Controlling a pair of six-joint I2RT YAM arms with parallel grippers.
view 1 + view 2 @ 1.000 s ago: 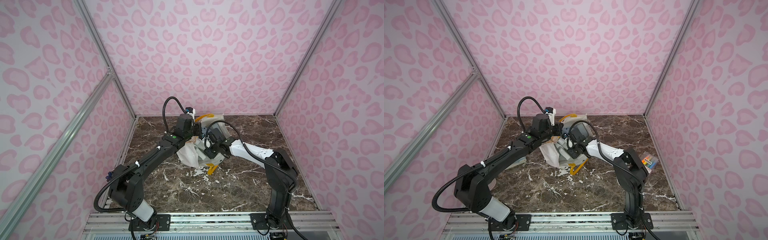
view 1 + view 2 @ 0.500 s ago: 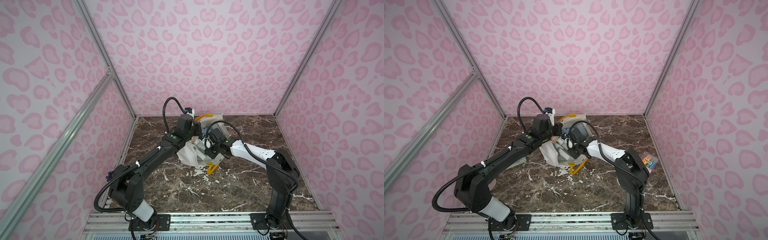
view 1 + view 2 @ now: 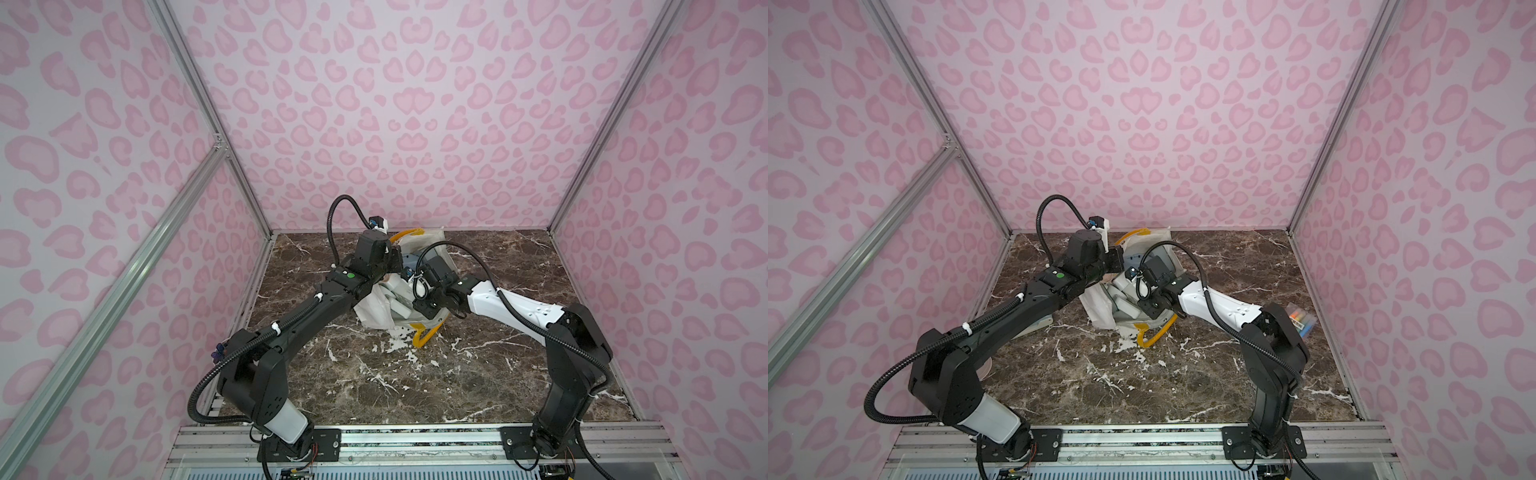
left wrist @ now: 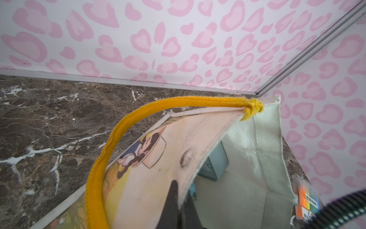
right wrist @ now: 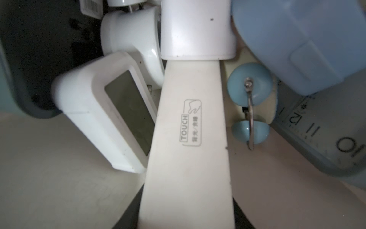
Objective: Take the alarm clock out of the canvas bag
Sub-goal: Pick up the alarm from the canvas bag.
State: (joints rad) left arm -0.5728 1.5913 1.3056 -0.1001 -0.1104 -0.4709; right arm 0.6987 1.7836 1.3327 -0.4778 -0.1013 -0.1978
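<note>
Left claw (image 3: pixel 394 266): clamped tight on the upper rim of the canvas bag (image 3: pixel 376 309). One dark finger (image 4: pixel 173 196) presses on the printed panel and holds the mouth up and open.
Right claw (image 5: pixel 188 198): deep inside the bag, and it has a catch! Its dark fingers (image 5: pixel 126 214) squeeze either side of the alarm clock (image 5: pixel 190 138) at the near end.
Alarm clock: long and white, marked TOUCH on its face. It lies on the pale lining inside the bag, crowded by other clocks and not out yet.
Neighbours in the bag: a small white digital clock (image 5: pixel 111 119) with a grey screen leans against one side of the alarm clock. A blue twin-bell clock (image 5: pixel 249 103) sits just beside the other, its dial numerals showing. A round white clock (image 5: pixel 134 43) sits further in.
Canvas bag: on the table (image 3: pixel 457 374) toward the back wall, between the two arms in both top views (image 3: pixel 1096 303).
Handles: one yellow handle (image 4: pixel 111 142) arches up from the raised rim. The second handle (image 3: pixel 428 332) lies flat on the table at the near side.
Table: dark brown marble with white veins.
Off to the side: a clear packet of coloured strips (image 3: pixel 1300 322) lies near the right wall, well apart from the bag.
Under the left arm: something pale (image 3: pixel 1038 322) peeks out in a top view, too hidden to name.
</note>
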